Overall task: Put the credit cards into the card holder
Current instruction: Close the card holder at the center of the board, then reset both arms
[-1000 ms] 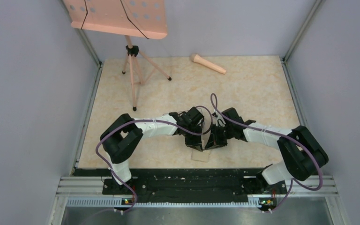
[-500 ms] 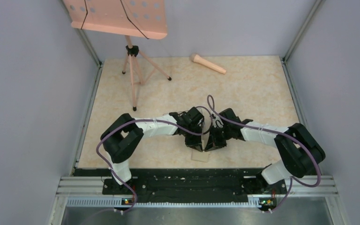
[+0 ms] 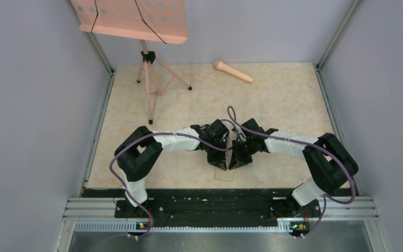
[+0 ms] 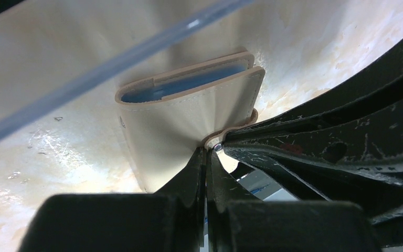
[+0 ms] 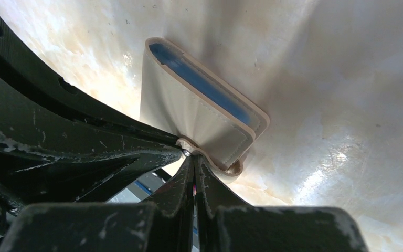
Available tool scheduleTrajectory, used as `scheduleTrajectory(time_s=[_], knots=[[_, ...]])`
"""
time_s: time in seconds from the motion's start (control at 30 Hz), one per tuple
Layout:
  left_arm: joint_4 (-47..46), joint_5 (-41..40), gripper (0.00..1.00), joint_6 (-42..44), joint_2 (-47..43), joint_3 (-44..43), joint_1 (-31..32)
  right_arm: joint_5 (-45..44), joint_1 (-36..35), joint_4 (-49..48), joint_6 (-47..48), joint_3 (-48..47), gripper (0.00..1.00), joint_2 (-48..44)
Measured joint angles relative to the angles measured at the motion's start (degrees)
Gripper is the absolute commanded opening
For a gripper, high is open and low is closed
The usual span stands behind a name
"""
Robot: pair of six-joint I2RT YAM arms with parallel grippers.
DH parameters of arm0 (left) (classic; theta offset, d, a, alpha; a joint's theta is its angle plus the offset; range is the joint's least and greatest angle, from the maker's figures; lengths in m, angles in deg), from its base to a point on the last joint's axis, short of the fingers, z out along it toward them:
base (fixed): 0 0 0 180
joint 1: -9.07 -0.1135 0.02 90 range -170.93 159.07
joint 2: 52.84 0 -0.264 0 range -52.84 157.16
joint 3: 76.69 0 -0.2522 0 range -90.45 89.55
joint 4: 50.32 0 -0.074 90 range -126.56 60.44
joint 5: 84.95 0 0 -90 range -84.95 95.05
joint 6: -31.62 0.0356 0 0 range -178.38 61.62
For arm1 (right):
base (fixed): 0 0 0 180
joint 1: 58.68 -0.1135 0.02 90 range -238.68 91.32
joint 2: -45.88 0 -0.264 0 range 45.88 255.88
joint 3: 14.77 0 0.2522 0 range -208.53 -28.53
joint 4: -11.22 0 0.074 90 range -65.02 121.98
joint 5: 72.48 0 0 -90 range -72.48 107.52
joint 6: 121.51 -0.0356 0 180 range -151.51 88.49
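1. L gripper [image 4: 208, 152]: fingers were fully closed, no gap btw the pads, tips pinching a thin beige flap of the card holder [image 4: 178, 126].
2. R gripper [image 5: 191, 156]: also closed tight, tips clamped on the holder's flap from the opp. side. A small metal dot [image 5: 187, 153] sat right at the pinch.
3. The two grippers met tip to tip over the table [image 3: 283, 105], roughly mid-width and toward the near edge, w/ both arms bent inward.
4. Card holder was held btw the two grippers, folded. It was beige outside, w/ light blue showing inside along its open far edge. Its outer face puckered toward the pinch point. Whether its lower edge touched the table: couldn't tell.
5. The card holder showed just nearer the arm bases than the grippers.
6. A pink music stand [image 3: 136, 21] stood at the far left, tripod feet on the table. A pink mic [image 3: 232, 71] lay by the far edge, well apart from the grippers.
7. A blurred bluish strip [image 4: 110, 63] crossed the upper left of the L wrist view; couldn't tell what it was.
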Motion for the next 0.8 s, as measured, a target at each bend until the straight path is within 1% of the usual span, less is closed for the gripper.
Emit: scheduleTrajectory(time_s=[0.13, 0.2, 0.3, 0.33, 0.37, 0.43, 0.57, 0.63, 0.7, 0.77, 0.8], knots=[[0.0, -0.2, 0.0, 0.1, -0.2, 0.0, 0.0, -1.0, -0.5, 1.1, 0.4, -0.8, 0.0, 0.0], [0.0, -0.9, 0.14, 0.5, -0.5, 0.0, 0.2, -1.7, -1.0, 1.8, 0.7, -1.3, 0.0, -0.2], [0.2, -3.0, 0.48, 1.6, -1.6, -0.1, 0.8, -3.6, -1.8, 3.0, 0.9, -2.2, 0.0, -0.9], [0.5, -3.7, 0.56, 2.1, -2.4, -0.1, 0.9, -4.3, -1.9, 3.5, 0.8, -2.7, 0.05, -1.3], [0.7, -4.5, 0.61, 2.6, -3.6, -0.1, 0.9, -5.0, -2.0, 3.8, 1.0, -3.2, 0.1, -1.9], [1.2, -5.5, 0.68, 3.1, -6.6, -0.1, 0.7, -6.8, -1.9, 4.6, 0.7, -4.4, 0.2, -3.9], [0.9, -5.3, 0.79, 3.8, -14.8, 0.6, -1.8, -8.9, 0.0, 4.6, -0.3, -7.0, 0.44, -9.5], [-2.0, -3.9, 0.87, 3.1, -19.8, 2.6, -4.5, -8.6, 1.9, 3.4, -1.3, -7.2, 0.58, -12.2], [-6.3, -2.7, 0.92, 1.9, -24.6, 5.9, -8.1, -7.2, 4.2, 2.3, -2.6, -7.0, 0.69, -14.4], [-11.6, -0.7, 0.98, 0.4, -30.0, 11.3, -13.0, -5.6, 6.5, 0.9, -3.9, -6.2, 0.81, -16.5], [-13.6, 0.0, 0.99, -0.2, -32.5, 13.9, -15.5, -4.9, 7.9, 0.2, -4.3, -5.5, 0.85, -17.5]])
